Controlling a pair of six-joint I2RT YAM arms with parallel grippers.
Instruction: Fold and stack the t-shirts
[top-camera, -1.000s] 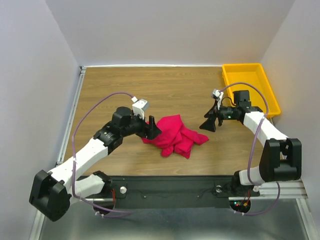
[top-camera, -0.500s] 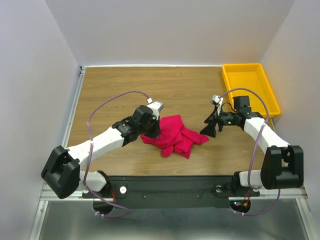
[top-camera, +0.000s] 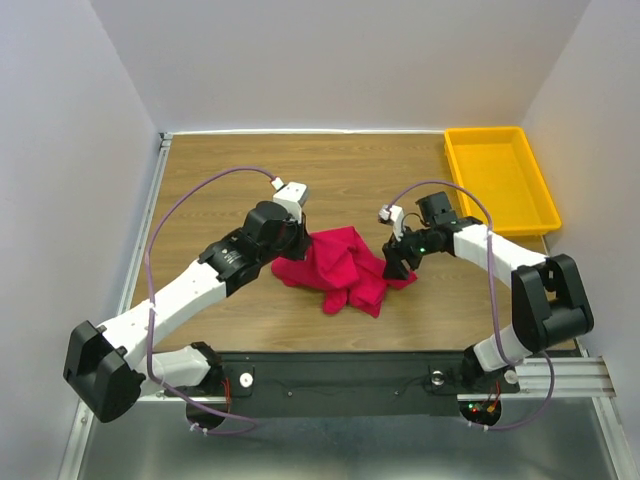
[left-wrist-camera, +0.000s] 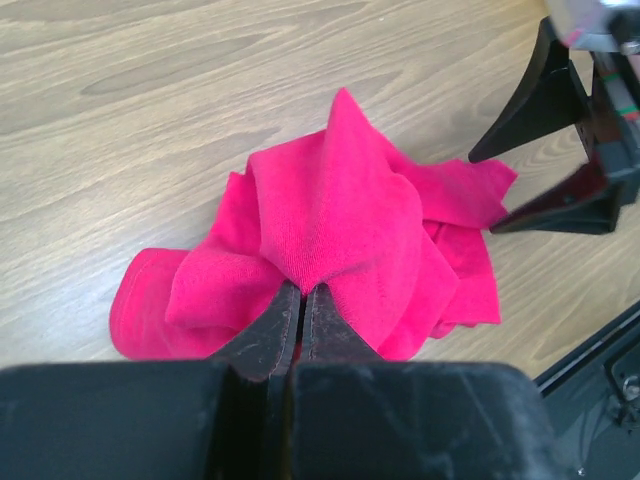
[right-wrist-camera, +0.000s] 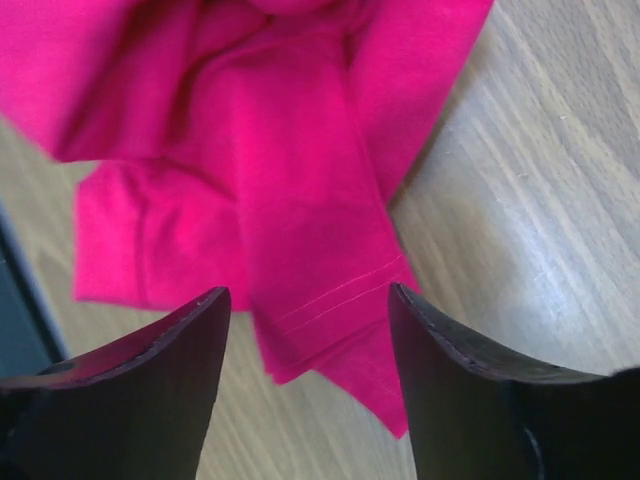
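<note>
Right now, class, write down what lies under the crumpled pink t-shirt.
The t-shirt lies bunched on the wooden table, and bare wood shows beside it. Anything beneath its folds is covered and cannot be seen.

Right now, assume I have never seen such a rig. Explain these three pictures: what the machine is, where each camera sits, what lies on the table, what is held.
These are two robot arms bolted at the near edge of a table, each ending in a two-finger gripper. The wide picture comes from a fixed camera above and behind them. The other two come from wrist cameras, looking past each arm's fingers. On the table lie a crumpled pink t-shirt and, at the far right, a yellow tray. The left gripper is shut on a pinch of the t-shirt. The right gripper is open over the shirt's edge, holding nothing.
</note>
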